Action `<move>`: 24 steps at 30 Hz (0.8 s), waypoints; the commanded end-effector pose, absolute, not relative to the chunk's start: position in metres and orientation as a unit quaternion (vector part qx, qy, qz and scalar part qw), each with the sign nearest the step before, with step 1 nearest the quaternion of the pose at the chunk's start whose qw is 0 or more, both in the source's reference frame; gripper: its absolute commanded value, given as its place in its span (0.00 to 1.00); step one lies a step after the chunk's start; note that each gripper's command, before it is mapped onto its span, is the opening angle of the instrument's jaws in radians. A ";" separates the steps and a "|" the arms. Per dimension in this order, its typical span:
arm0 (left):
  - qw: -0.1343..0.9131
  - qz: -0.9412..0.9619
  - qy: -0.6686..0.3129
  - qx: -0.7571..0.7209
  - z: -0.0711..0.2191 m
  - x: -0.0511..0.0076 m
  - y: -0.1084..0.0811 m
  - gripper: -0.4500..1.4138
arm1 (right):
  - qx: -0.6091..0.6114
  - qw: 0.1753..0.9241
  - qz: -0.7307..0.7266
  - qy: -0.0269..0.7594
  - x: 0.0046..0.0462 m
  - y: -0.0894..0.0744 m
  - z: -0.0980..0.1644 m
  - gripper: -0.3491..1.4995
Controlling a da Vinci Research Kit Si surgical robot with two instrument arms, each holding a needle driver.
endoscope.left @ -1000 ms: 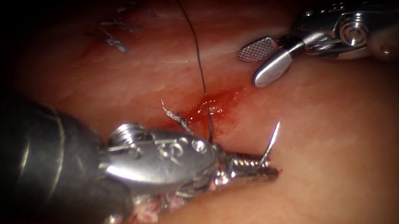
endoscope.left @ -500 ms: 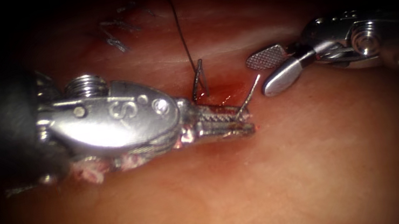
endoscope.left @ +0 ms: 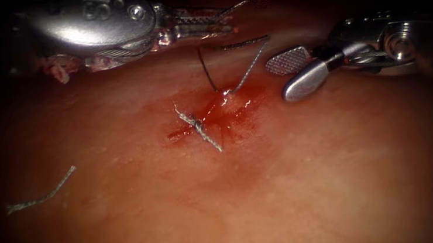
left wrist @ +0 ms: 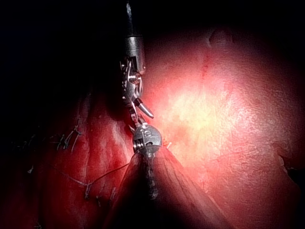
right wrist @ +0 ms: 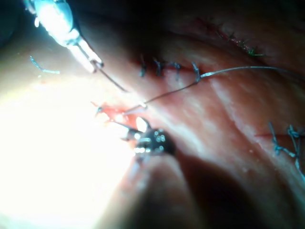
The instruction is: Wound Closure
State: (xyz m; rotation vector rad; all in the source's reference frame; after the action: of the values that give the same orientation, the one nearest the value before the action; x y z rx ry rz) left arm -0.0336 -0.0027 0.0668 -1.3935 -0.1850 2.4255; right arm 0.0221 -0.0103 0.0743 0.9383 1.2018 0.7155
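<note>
Here the left pincer (endoscope.left: 223, 22) sat at the far upper edge of the endoscope view, its jaws pressed together on the needle (endoscope.left: 240, 4), which stuck out past the tips toward the right, clear of the tissue (endoscope.left: 310, 182). Where along its curve the needle was held could not be told. The housing behind those jaws bore a stamped mark that looked like an "S" beside a round character, not fully readable. The thread (endoscope.left: 246, 68) ran from a wet spot of red fluid (endoscope.left: 226, 111) at the cut (endoscope.left: 183, 132) up toward the left pincer; a second dark strand rose just beside it. A knotted stitch with short cut ends (endoscope.left: 200, 130) lay across the cut, in the red fluid. The right pincer (endoscope.left: 294, 71) hovered to the right of the cut, jaws spread and holding nothing, near the thread but apart from it. A loose cut end of thread (endoscope.left: 42, 194) lay on the tissue well to the left. The wide stretch of tissue nearer the endoscope lay bare, leaving open room below both tools. In the right wrist view, earlier stitches (right wrist: 167, 67) lined a closed seam.
</note>
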 end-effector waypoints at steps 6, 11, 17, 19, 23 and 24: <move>0.183 0.851 -0.064 -0.487 0.067 -0.0341 -0.002 0.00 | 0.419 0.663 0.313 0.535 0.0226 -0.011 0.075 0.83; 0.203 0.849 -0.070 -0.483 0.067 -0.0337 -0.002 0.00 | 0.419 0.664 0.314 0.535 0.0228 -0.011 0.075 0.83; 0.211 0.847 -0.069 -0.484 0.067 -0.0332 -0.001 0.00 | 0.421 0.663 0.311 0.535 0.0228 -0.011 0.074 0.82; 0.216 0.845 -0.065 -0.484 0.067 -0.0330 0.000 0.00 | 0.422 0.662 0.311 0.536 0.0229 -0.012 0.074 0.82; 0.234 0.839 -0.058 -0.488 0.067 -0.0325 0.002 0.00 | 0.424 0.660 0.313 0.536 0.0229 -0.012 0.073 0.81; 0.235 0.838 -0.055 -0.489 0.067 -0.0324 0.002 0.00 | 0.424 0.658 0.313 0.537 0.0230 -0.012 0.073 0.81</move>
State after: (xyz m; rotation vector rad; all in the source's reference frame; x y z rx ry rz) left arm -0.0317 0.0022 0.0659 -1.3384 -0.1485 2.3003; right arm 0.0222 -0.0115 0.0725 0.9576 1.2135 0.7084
